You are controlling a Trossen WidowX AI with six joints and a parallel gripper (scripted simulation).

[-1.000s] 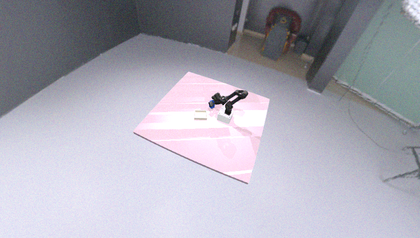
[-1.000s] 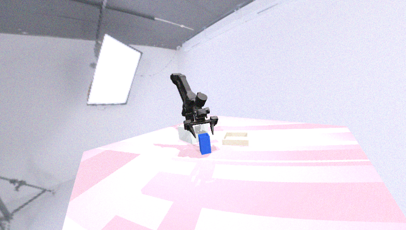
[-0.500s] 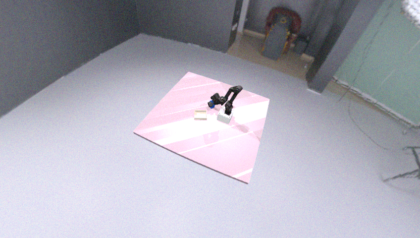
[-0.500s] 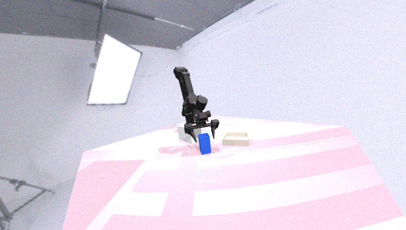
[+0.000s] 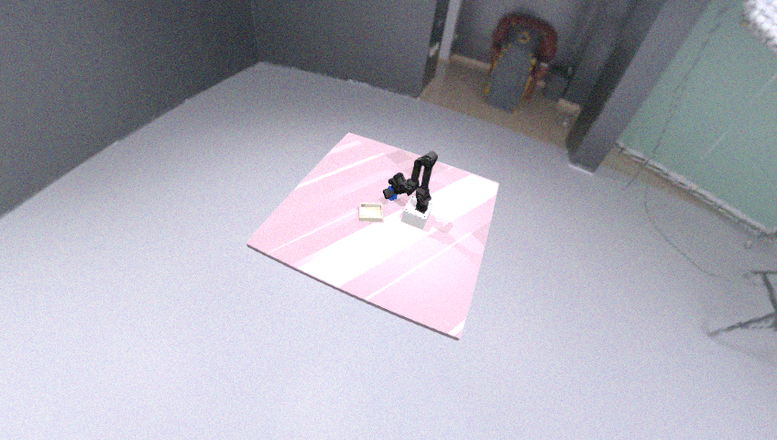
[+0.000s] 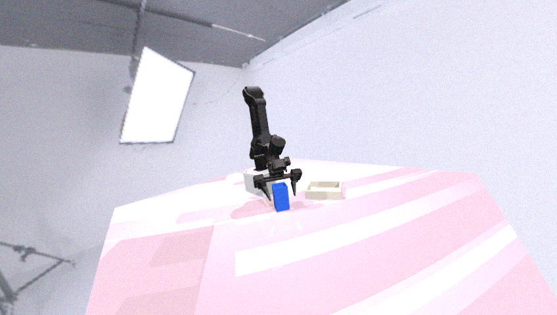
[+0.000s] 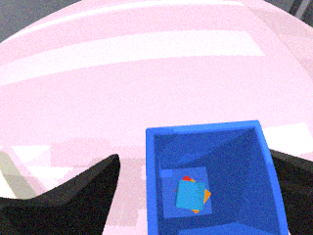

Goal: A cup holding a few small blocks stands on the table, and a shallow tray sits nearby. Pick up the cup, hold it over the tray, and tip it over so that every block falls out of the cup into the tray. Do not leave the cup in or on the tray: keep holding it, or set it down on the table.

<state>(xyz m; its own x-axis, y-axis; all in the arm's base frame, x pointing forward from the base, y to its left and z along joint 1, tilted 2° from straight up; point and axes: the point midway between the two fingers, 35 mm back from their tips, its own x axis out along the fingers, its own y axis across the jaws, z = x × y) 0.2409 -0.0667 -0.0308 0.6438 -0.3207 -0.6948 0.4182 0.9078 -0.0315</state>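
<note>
End effector (image 6: 282, 197) (image 7: 186, 156) wide open, empty, fingers either side of blue cup (image 5: 392, 196) (image 6: 280, 198) (image 7: 153, 183).

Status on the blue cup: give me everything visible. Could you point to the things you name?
The cup (image 5: 392, 196) (image 6: 280, 198) (image 7: 152, 183) is glossy-free blue, square-walled, taller than wide, open-topped, handleless. It stands upright on the table (image 5: 348, 261) (image 6: 351, 241) (image 7: 88, 113), beside the tray (image 5: 371, 220) (image 6: 323, 194) (image 7: 10, 181), blocks inside: light blue over orange and red. The open gripper's (image 6: 282, 197) fingers straddle it, seemingly without gripping.
</note>
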